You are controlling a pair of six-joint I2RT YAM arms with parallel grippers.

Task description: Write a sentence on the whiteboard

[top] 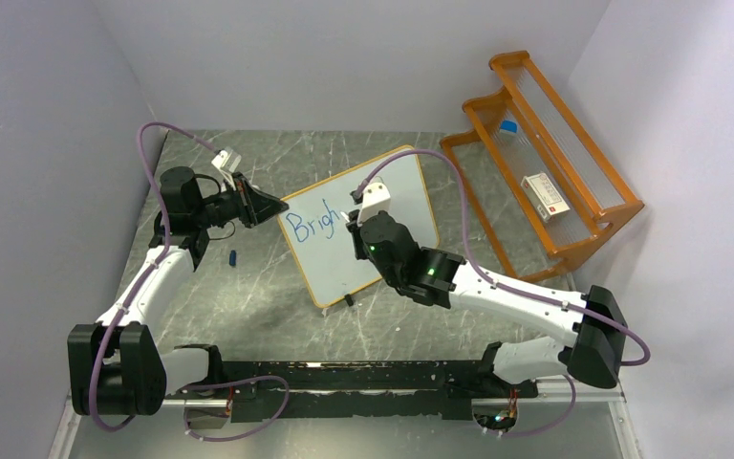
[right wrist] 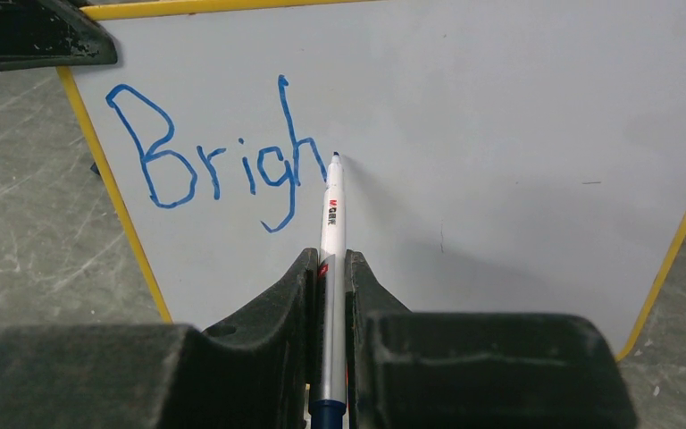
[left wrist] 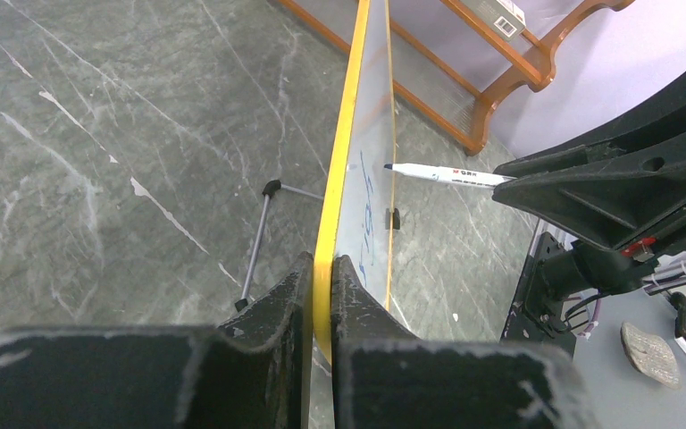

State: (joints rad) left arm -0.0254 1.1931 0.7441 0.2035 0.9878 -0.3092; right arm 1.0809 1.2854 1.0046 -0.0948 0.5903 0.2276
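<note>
The whiteboard (top: pixel 397 196) with its orange-yellow frame stands tilted on the table's middle. Blue lettering "Brigh" (top: pixel 310 222) sits at its upper left; in the right wrist view the lettering (right wrist: pixel 219 161) is clear. My left gripper (top: pixel 269 207) is shut on the board's left edge; in the left wrist view the gripper (left wrist: pixel 322 273) pinches the yellow frame (left wrist: pixel 338 170). My right gripper (right wrist: pixel 329 266) is shut on a white marker (right wrist: pixel 330 214), whose tip touches the board just right of the "h". The marker also shows in the left wrist view (left wrist: pixel 447 174).
An orange wooden rack (top: pixel 535 143) stands at the back right, holding a small box (top: pixel 545 196) and a blue-capped bottle (top: pixel 508 129). A small blue marker cap (top: pixel 233 257) lies on the table left of the board. The board's black foot (top: pixel 349 300) rests at its near edge.
</note>
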